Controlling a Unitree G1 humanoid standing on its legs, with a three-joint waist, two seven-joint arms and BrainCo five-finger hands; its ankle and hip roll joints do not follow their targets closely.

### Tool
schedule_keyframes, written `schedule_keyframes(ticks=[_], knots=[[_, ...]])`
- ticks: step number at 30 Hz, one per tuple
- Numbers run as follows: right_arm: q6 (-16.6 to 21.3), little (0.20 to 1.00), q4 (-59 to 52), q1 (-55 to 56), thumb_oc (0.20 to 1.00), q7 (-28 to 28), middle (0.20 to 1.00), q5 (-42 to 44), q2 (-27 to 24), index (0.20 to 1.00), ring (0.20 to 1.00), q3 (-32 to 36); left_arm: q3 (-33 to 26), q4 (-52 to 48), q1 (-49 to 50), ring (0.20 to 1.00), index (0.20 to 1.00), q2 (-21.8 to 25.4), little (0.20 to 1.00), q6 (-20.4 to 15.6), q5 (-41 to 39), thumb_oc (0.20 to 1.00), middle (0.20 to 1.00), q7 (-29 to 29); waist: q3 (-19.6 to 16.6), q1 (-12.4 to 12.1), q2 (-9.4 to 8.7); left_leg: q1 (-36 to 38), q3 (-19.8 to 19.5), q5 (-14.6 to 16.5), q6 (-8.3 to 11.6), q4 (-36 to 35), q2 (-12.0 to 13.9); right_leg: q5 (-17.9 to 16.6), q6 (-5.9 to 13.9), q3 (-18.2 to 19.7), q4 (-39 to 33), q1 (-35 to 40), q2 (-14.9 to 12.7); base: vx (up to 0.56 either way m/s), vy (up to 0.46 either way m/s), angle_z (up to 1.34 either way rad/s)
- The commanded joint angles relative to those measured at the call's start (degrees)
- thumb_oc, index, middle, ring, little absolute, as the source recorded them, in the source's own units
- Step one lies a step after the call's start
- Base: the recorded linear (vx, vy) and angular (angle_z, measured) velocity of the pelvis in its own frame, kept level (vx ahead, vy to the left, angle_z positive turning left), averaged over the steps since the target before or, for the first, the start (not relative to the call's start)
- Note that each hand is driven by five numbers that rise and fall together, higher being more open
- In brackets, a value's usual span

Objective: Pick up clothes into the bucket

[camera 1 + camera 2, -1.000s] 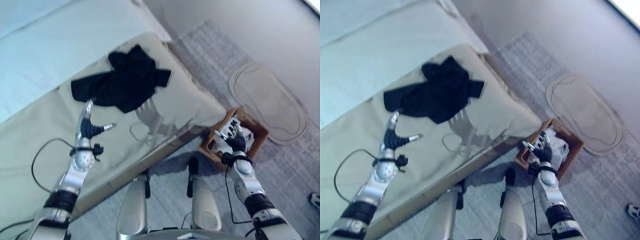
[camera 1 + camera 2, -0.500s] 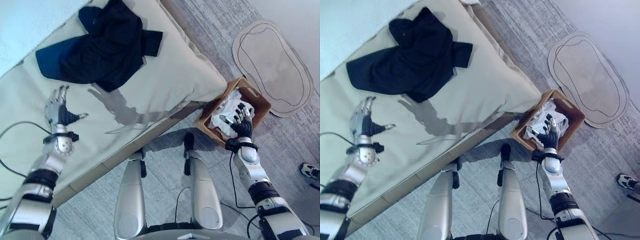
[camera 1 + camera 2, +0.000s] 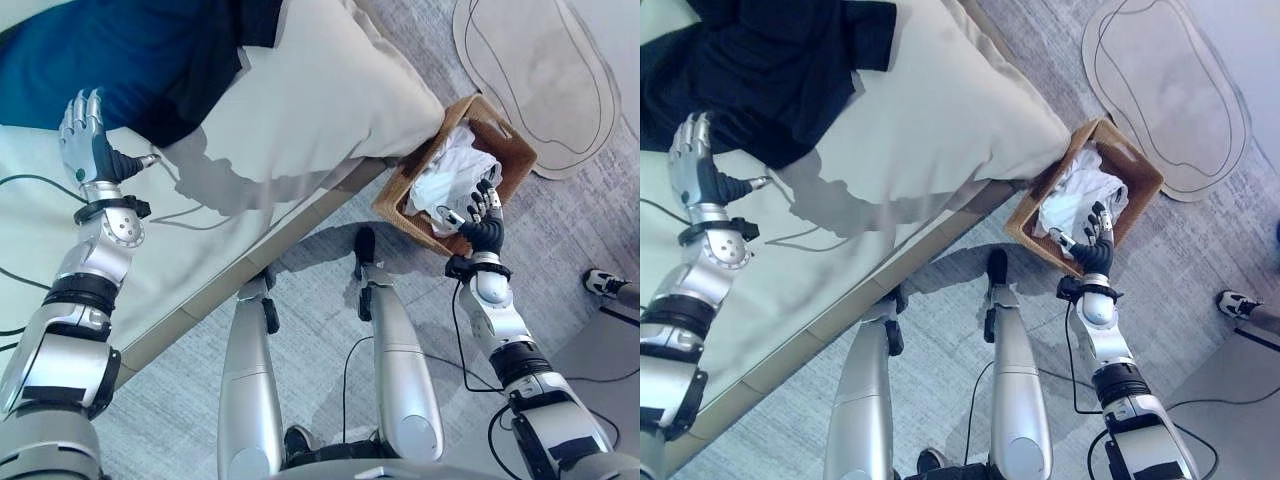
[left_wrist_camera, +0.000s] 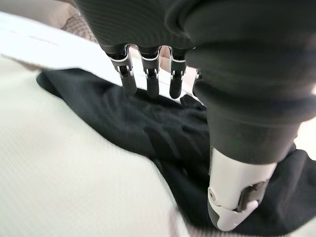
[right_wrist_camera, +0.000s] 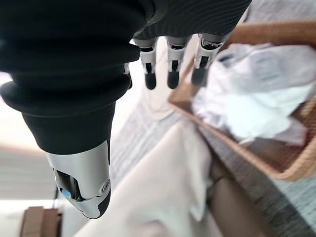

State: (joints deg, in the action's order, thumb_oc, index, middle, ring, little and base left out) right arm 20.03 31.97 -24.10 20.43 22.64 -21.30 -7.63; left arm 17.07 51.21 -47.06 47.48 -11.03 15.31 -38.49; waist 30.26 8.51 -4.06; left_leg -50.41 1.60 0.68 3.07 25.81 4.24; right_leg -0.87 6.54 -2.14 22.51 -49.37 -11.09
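Two silver-grey arms with dark bands end in the left hand (image 3: 92, 148) and right hand (image 3: 485, 228). Each hand has silver, dark-tipped fingers, with a dark ribbed cover around the base of its thumb.

Left hand (image 3: 88, 140) raised out ahead on the left, palm facing down, fingers (image 4: 150, 79) straight and together, thumb stuck out sideways; holds nothing; left arm reaches forward, slightly bent at the elbow. Right hand (image 3: 485, 222) held lower on the right, fingers (image 5: 170, 66) straight and spread, empty; right forearm angled up toward it.
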Motion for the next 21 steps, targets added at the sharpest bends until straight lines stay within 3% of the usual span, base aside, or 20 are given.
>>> schedule_keyframes(ticks=[1, 11, 12, 14, 15, 16, 21], knots=[[3.7, 1.000, -5.3, 2.9, 1.000, 0.9, 1.000, 0.1, -2.7, 1.000, 1.000, 1.2, 0.3, 1.1, -4.1, 1.000, 1.000, 5.6, 1.000, 0.0, 0.0, 1.000, 1.000, -1.7, -2.3, 0.2, -0.50, -4.2, -1.9, 1.8, -0.92, 4.5, -1.0, -3.5, 4.33, 0.2, -2.0, 0.6, -3.0, 0.00, 0.041, -0.06], [4.8, 1.000, -6.9, 4.7, 1.000, 0.4, 1.000, -0.2, -4.0, 1.000, 1.000, 2.6, 6.0, 6.7, -12.1, 1.000, 1.000, 9.0, 1.000, 2.0, 2.2, 1.000, 1.000, -0.5, -3.4, 2.1, 0.06, -9.2, -0.8, 2.3, -1.45, 5.8, -0.8, -5.2, 5.06, 1.9, -2.7, -5.3, -3.2, 0.02, 0.045, -0.06], [4.9, 1.000, -7.0, 4.9, 1.000, 0.4, 1.000, -0.1, -4.0, 1.000, 1.000, 2.7, 6.4, 7.0, -12.7, 1.000, 1.000, 9.2, 1.000, 2.1, 2.4, 1.000, 1.000, -0.5, -3.8, 2.0, 0.32, -9.0, -1.0, 4.2, -1.07, 6.1, -0.7, -3.6, 5.37, 2.1, -2.3, -5.2, -3.0, 0.08, 0.014, -0.06], [5.0, 1.000, -7.5, 5.6, 1.000, 0.1, 1.000, -0.2, -4.0, 1.000, 1.000, 3.0, 7.4, 7.8, -14.1, 1.000, 1.000, 10.2, 1.000, 2.1, 3.1, 1.000, 1.000, -0.3, -4.0, 2.3, 0.30, -9.8, -0.8, 4.2, -1.11, 6.0, -0.8, -4.0, 5.44, 2.4, -2.8, -6.1, -3.0, 0.01, 0.018, -0.10], [5.2, 1.000, -8.2, 6.0, 1.000, 0.0, 1.000, -0.4, -4.1, 1.000, 1.000, 3.2, 7.8, 7.8, -14.7, 1.000, 1.000, 10.8, 1.000, 2.3, 3.6, 1.000, 1.000, -0.4, -3.8, 2.6, 0.15, -10.9, -0.4, 2.3, -1.58, 5.7, -1.1, -5.9, 5.25, 2.5, -3.4, -7.1, -3.3, 0.01, 0.031, -0.11], [5.3, 1.000, -8.2, 6.7, 1.000, -0.2, 1.000, -0.4, -4.0, 1.000, 1.000, 3.4, 8.0, 7.9, -15.0, 1.000, 1.000, 11.4, 1.000, 2.4, 3.7, 1.000, 1.000, -0.4, -4.1, 2.6, 0.35, -10.6, -0.7, 4.2, -1.21, 5.9, -0.9, -4.4, 5.68, 2.7, -3.2, -6.8, -3.0, 0.01, 0.036, -0.09], [5.5, 1.000, -8.8, 9.0, 1.000, -0.7, 1.000, -0.2, -3.8, 1.000, 1.000, 3.7, 9.5, 9.4, -16.9, 1.000, 1.000, 12.4, 1.000, 3.0, 3.2, 1.000, 1.000, 1.1, -4.3, 3.0, 0.36, -12.6, -0.5, 4.6, -1.33, 7.2, -0.9, -4.8, 5.87, 3.1, -3.3, -8.5, -3.3, 0.02, 0.009, -0.02]])
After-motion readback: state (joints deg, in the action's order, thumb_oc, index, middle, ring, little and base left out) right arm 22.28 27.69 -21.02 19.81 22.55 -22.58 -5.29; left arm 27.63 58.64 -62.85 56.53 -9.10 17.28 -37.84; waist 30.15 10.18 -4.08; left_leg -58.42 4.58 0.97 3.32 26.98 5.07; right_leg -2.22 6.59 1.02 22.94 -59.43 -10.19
